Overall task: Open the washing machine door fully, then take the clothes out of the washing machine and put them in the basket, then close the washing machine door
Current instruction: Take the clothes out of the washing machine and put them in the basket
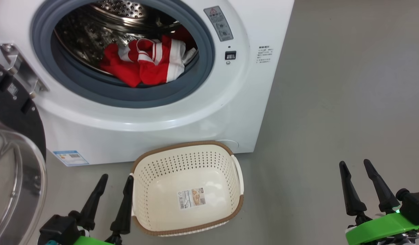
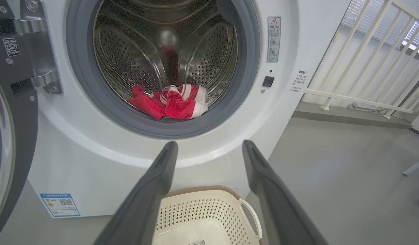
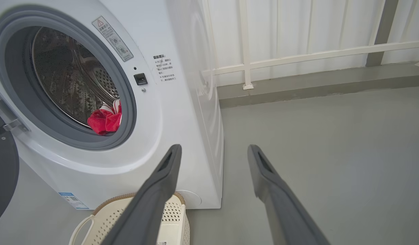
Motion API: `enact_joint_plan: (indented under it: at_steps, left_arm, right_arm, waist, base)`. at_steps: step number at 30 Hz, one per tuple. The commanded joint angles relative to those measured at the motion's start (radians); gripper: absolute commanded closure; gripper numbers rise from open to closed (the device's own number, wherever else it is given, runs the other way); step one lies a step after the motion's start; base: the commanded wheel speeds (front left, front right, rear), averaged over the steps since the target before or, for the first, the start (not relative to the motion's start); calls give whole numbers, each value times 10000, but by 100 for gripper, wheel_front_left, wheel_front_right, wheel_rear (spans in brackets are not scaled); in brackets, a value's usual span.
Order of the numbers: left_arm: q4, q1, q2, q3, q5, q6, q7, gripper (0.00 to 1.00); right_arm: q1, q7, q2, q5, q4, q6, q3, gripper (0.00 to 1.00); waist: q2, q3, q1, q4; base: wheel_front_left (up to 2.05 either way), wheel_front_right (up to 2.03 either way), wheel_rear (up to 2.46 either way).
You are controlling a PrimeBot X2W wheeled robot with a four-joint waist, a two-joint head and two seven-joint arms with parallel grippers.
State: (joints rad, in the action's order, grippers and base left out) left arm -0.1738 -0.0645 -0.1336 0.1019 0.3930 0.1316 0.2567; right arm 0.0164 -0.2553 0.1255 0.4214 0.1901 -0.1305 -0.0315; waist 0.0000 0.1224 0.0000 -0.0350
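Nearest, the dark-fingered left gripper and right gripper gape wide and empty along the head view's bottom. Beside the left one the cream perforated plastic basket sits mouth up, its bottom sticker unreadable. Red-and-white striped clothes lie crosswise inside the white washing machine, upper centre; its glossy black door hangs open, left. Left wrist view adds a QR sticker on that door; right wrist view, a white railing.

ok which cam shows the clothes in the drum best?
Head view: the clothes are biggest there, white stripes and panels clear. Left wrist view shows the whole bundle, smaller, low in the drum. Right wrist view sees them obliquely, partly cut off by the gasket.
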Motion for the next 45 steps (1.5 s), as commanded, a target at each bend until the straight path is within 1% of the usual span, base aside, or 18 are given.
enact_joint_plan:
  at_steps: [1,5,12,20,24,28,32,35,40,41,42,45]
  left_arm:
    - [248,-338,-105,-369,36,-10,51,0]
    - [248,-403,-50,-391,138,-10,51,0]
    - [316,-423,-115,-336,239,-10,51,0]
    - [179,-495,-168,-215,26,-10,51,0]
    - [-107,-890,-119,-144,-65,-10,51,0]
    - [-748,-1888,-70,-31,-248,-10,51,0]
    - [-1471,-3237,4,263,-337,-10,51,0]
    - [-2216,-4280,58,261,-431,-10,51,0]
    - [-3639,-6032,126,-123,-744,-10,51,0]
    - [-3639,-6032,126,-123,-744,-10,51,0]
    - [-3917,-6377,121,-173,-847,-13,51,0]
    - [-4714,-7386,74,-438,-1076,-176,51,0]
  right_arm:
    - [-244,-65,135,19,-277,-2,190,0]
    - [-284,-65,128,27,-284,-2,202,0]
    - [-331,-65,120,35,-276,-2,206,0]
    - [-406,-65,107,27,-260,-2,248,0]
    - [-521,-65,83,50,-298,-2,319,0]
    - [-728,-65,61,111,-350,-2,402,0]
    - [-996,-65,27,201,-363,-2,480,0]
    - [-1216,-65,-36,253,-360,-2,541,0]
    - [-1547,-65,-172,316,-403,-2,644,0]
    - [-1547,-65,-172,316,-403,-2,644,0]
    - [-1616,-65,-199,330,-415,-2,642,0]
    - [-1832,-65,-283,383,-444,-2,660,0]
  waist:
    - [0,10,0,6]
    - [0,49,0,13]
    - [0,108,0,9]
    - [0,224,0,-54]
    - [0,457,0,-142]
    - [0,899,0,-267]
    - [0,1460,0,-482]
    - [0,1888,0,-716]
    - [0,2575,0,-1120]
    - [0,2575,0,-1120]
    - [0,2718,0,-1195]
    - [0,3144,0,-1413]
  base:
    - [96,-96,0]
    - [62,-62,0]
    - [6,-6,0]
    - [0,0,0]
    - [0,0,0]
    - [0,0,0]
    - [0,0,0]
    - [0,0,0]
    - [0,0,0]
    - [0,0,0]
    - [0,0,0]
    - [0,0,0]
